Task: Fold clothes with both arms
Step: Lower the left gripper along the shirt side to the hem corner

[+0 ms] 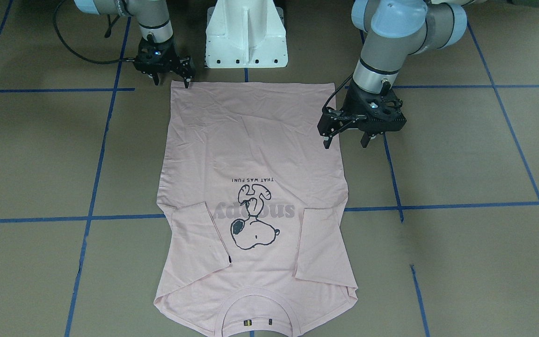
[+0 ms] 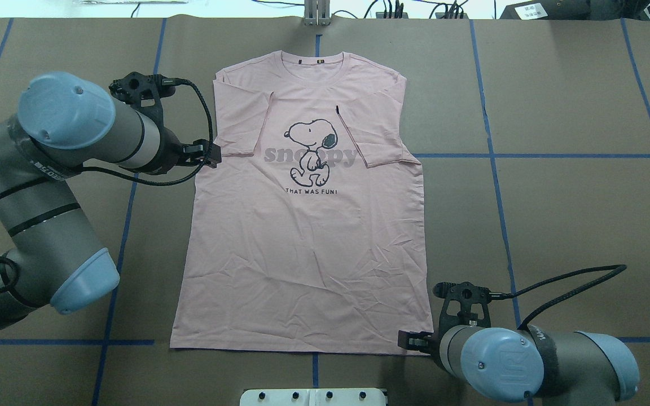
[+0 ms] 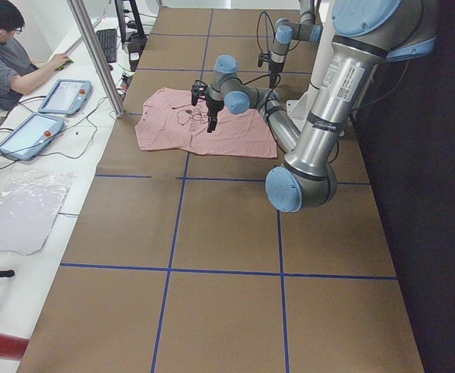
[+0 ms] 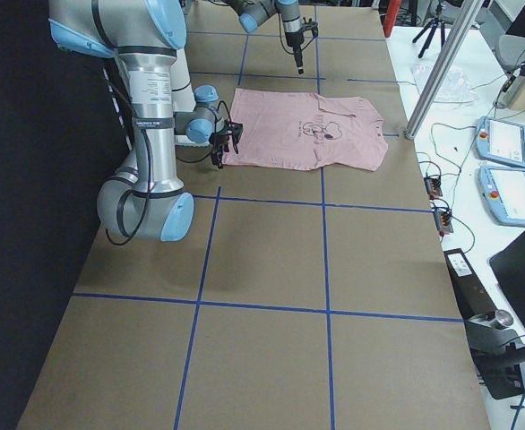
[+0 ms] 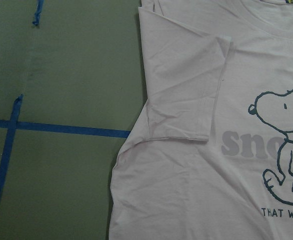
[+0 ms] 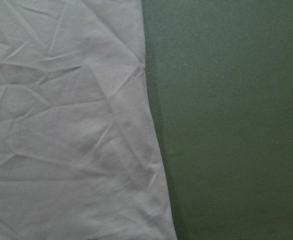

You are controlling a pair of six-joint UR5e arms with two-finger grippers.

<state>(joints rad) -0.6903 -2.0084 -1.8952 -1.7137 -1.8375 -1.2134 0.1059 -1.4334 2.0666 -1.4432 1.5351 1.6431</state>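
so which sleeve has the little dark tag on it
The sleeve on the robot's right side: a small dark tag sits at its folded-in edge beside Snoopy. The other sleeve is plain.

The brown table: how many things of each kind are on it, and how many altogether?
Pale pink cotton T-shirt with Snoopy cartoon: 1
Grey tubular robot arms with light blue caps: 2 (left arm, right arm)
Black two-finger grippers: 2 (left gripper, right gripper)
White metal base pedestal: 1
Total: 6
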